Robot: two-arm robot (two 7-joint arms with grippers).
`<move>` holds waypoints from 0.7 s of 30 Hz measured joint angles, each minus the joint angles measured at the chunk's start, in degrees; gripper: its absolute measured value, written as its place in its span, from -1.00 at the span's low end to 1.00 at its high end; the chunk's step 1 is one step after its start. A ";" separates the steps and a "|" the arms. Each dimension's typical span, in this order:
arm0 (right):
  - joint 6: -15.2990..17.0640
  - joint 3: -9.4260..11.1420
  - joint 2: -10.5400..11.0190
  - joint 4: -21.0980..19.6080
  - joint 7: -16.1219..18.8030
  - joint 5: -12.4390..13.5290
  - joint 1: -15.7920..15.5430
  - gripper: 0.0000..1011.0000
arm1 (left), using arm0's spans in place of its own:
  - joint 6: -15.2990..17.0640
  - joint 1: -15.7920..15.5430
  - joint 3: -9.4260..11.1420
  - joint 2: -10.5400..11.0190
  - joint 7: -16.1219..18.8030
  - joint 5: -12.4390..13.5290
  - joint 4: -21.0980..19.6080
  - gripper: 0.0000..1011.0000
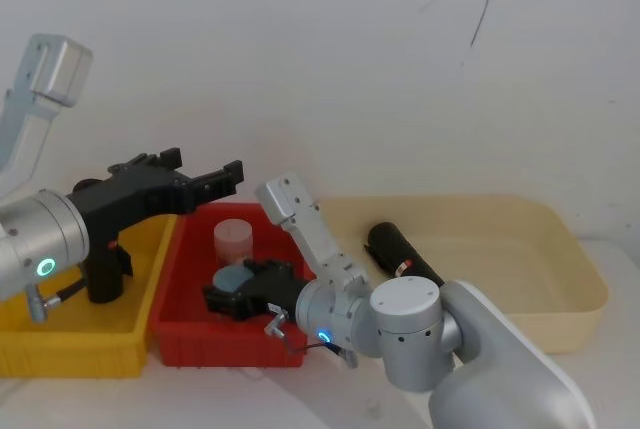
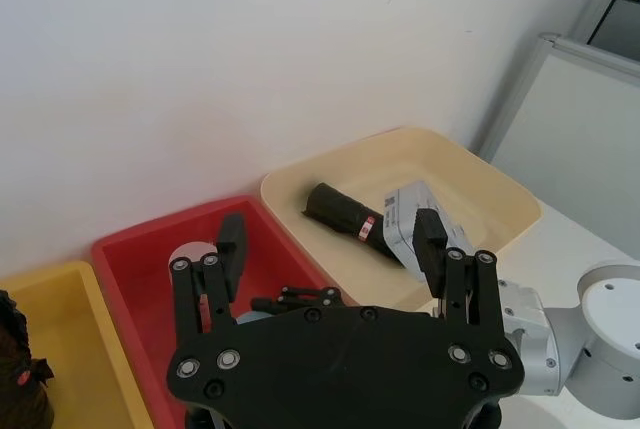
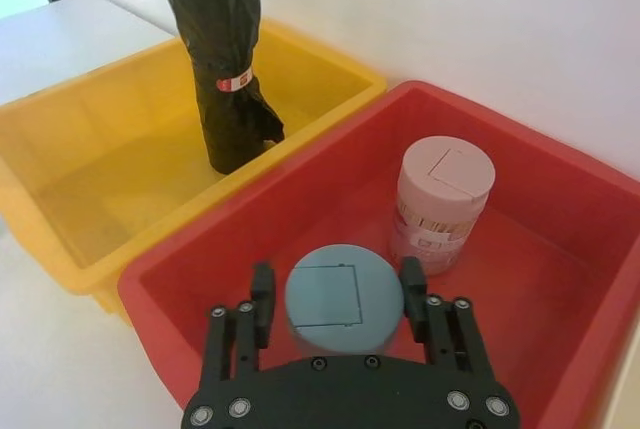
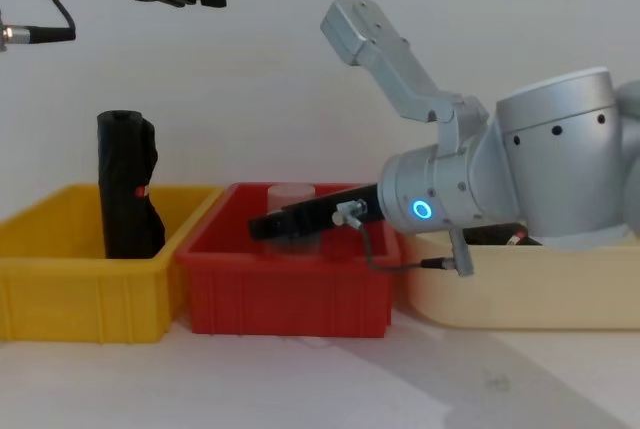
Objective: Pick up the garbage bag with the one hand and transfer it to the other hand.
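Here, the left end effector (image 1: 236, 175) hangs in the air above the seam between the yellow bin (image 1: 70, 349) and the red bin (image 1: 190, 334), its 2 fingers (image 2: 232, 245) spread apart and holding nothing. It is the bulky black unit on the silver arm with the green ring light (image 1: 46, 268). From its wrist camera the spread fingers frame the red bin and the cream tray (image 2: 470, 174) below.

The right end effector (image 1: 228, 298), slim and black on the arm with the blue ring light (image 1: 324, 337), reaches down into the red bin. Its 2 fingers (image 3: 263, 294) stand open on either side of a blue-lidded round container (image 3: 336, 298); whether they touch its sides I cannot tell. A pink-lidded container (image 3: 443, 202) stands upright just beside the blue one, also in the red bin.

The garbage bag (image 1: 400, 254), a straight black roll with a small red-and-white label, lies on its side on the floor of the cream tray, at the tray's left end, well apart from both end effectors.

A second black roll (image 3: 224, 59), kinked and slumped, stands upright in the yellow bin with a red-and-white band around its middle.

The 3 bins sit side by side on the white table (image 4: 300, 379), against a white wall: yellow, red, cream, from the robot's left to right.
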 joint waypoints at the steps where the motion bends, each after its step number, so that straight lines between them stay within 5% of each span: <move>1: 0.00 0.06 -0.06 0.09 -0.01 0.01 0.01 0.49 | 0.00 0.00 0.00 0.00 0.00 0.00 0.00 0.98; 6: 0.12 0.46 -0.37 0.36 -0.15 0.08 0.02 0.28 | 0.00 0.00 0.00 0.00 0.00 0.00 0.00 0.98; 21: 0.53 3.87 0.28 -3.55 -1.61 1.47 -0.41 0.28 | 0.00 0.00 0.00 0.00 0.00 0.00 -0.01 0.98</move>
